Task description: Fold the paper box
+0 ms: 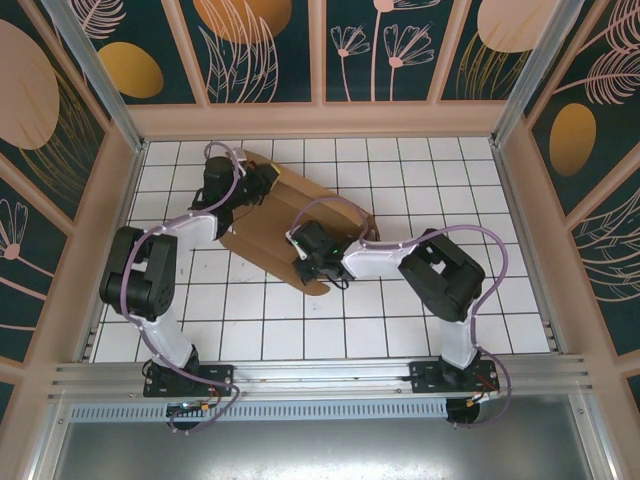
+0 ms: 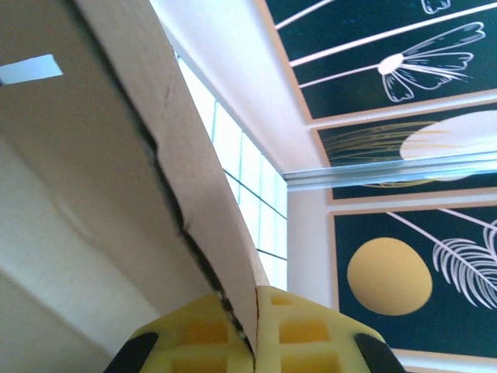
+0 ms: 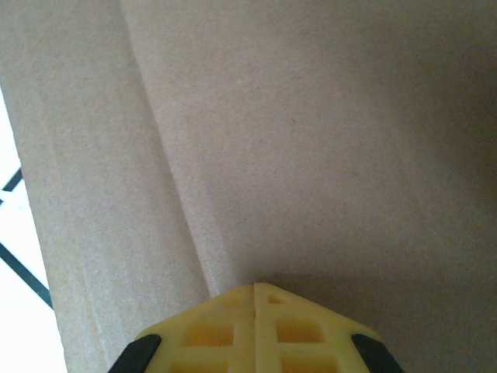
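- While the left gripper has its yellow fingers pressed together, a thin edge of the paper box runs straight down into the seam between them. The gripper is therefore pinching that cardboard edge.
- The right gripper has its pads closed tip to tip with nothing between them. The tips sit at the brown face of the box, at the foot of a crease line. Whether they actually press on the cardboard I cannot tell.
- Seen from above, the paper box lies on the white tiled table, left of centre, slanting from far left to near right. It is plain brown with rounded flaps along its edges.
- In that top view the left gripper is at the box's far-left end. The right gripper is at its near edge.
- The left wrist view shows the gripped edge as rough and layered, with a small rectangular slot letting light through the panel. Past the cardboard it also shows the dark flower-patterned wall panels and a metal rail.
- The right wrist view gives the smooth cardboard grain close up, plus a sliver of tiles at its left border.
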You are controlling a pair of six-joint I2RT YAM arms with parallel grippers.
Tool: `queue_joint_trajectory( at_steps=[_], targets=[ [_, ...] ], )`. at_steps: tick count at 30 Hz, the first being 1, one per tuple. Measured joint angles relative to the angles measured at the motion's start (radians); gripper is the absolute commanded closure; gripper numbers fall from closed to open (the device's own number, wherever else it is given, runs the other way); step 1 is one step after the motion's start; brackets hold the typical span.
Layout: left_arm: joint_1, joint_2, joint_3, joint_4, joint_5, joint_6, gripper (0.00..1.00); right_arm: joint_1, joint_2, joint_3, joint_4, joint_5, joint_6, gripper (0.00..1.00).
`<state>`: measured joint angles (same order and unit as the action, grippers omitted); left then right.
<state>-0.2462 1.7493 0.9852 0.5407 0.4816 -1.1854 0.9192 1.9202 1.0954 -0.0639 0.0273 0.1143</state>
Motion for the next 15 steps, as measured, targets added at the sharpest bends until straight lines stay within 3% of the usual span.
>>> queue_joint_trajectory(
  at_steps=[8,15],
  targets=[
    [0.003,-0.103,-0.140,-0.011,-0.052,-0.031,1.00,-0.036,-0.030,-0.042,0.020,-0.021,-0.029,1.00],
    [-0.002,-0.136,-0.144,-0.037,-0.100,-0.043,1.00,-0.053,-0.061,-0.075,0.020,-0.033,-0.080,1.00]
  ],
)
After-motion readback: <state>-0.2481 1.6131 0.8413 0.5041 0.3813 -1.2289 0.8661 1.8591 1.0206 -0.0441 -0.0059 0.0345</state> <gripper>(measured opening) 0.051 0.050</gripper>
